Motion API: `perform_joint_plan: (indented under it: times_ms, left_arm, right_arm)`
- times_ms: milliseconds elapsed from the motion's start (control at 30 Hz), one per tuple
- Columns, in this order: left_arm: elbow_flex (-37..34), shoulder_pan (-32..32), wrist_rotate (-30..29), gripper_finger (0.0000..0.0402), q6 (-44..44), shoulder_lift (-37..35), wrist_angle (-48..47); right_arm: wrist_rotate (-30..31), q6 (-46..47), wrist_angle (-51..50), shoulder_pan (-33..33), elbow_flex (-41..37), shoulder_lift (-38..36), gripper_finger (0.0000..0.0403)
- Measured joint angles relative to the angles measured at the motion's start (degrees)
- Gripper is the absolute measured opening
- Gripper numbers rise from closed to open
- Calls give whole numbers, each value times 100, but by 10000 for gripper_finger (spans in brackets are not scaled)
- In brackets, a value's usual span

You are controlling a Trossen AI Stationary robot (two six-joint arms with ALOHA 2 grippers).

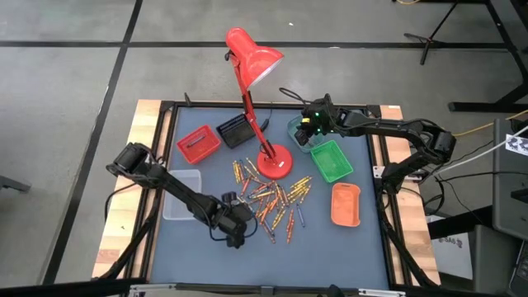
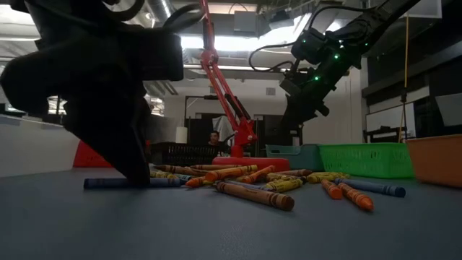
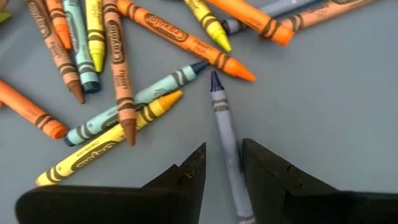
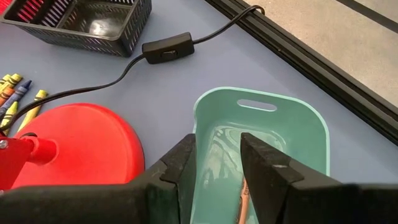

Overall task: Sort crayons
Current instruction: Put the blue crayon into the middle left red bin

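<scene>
Several crayons, mostly orange, yellow and red, lie scattered on the grey mat in front of the red lamp's base. My left gripper is down at the pile's near-left edge and is open. Its fingers stand on either side of a blue-grey crayon that lies flat on the mat. My right gripper hangs open above the teal tray at the far right, with nothing between its fingers. A crayon lies inside that tray. My left gripper comes down slanting from the table's left, and its fingers lie along the blue-grey crayon, one on each long side, near its blunt end. The crayon lies flat on the mat. Whether a finger touches it I cannot tell.
The red lamp stands on its base mid-table, and its cord runs toward the far edge. Trays ring the pile: red, black, green, orange and a clear one under the left arm. A person shows far behind the table.
</scene>
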Motion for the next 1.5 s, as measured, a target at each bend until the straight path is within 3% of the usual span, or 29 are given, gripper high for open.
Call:
perform_joint_plan:
  times_ms: [467, 900, 1500]
  left_arm:
    - [9, 107, 322, 6, -1, -13, -217]
    - [9, 109, 320, 3, 1, -13, -217]
    - [-9, 116, 356, 3, 346, -166, -303]
  right_arm:
    - [-152, -17, -80, 326, 0, -95, 124]
    - [-151, -14, -138, 1578, 0, -699, 124]
    - [-152, 337, -177, 3561, 0, -717, 124]
